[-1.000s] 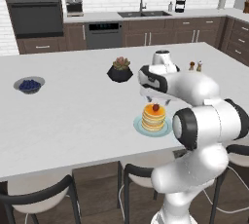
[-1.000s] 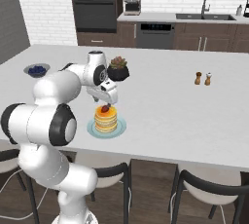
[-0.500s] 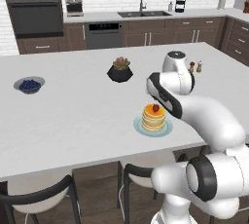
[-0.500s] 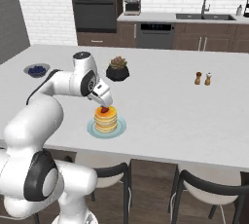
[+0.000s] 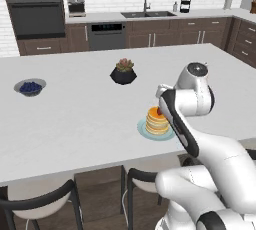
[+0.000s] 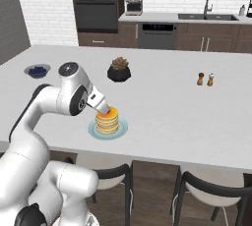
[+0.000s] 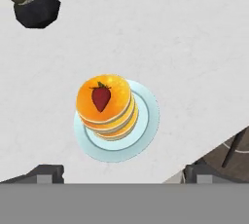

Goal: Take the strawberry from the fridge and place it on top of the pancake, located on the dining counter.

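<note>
Strawberry placed on pancake; task appears complete.

Left base view: the pancake [image 5: 157,120] stands on its plate [image 5: 146,131] on the white table [image 5: 75,119], with the arm partly covering it. Right base view: the stack sits beside the arm's wrist; nothing appears carried. Hand view: the strawberry [image 7: 100,97] lies flat on the top pancake, apart from the fingertips [image 7: 46,173]; the jaws stand fully open and empty. Judged remaining: retraction only.
</note>
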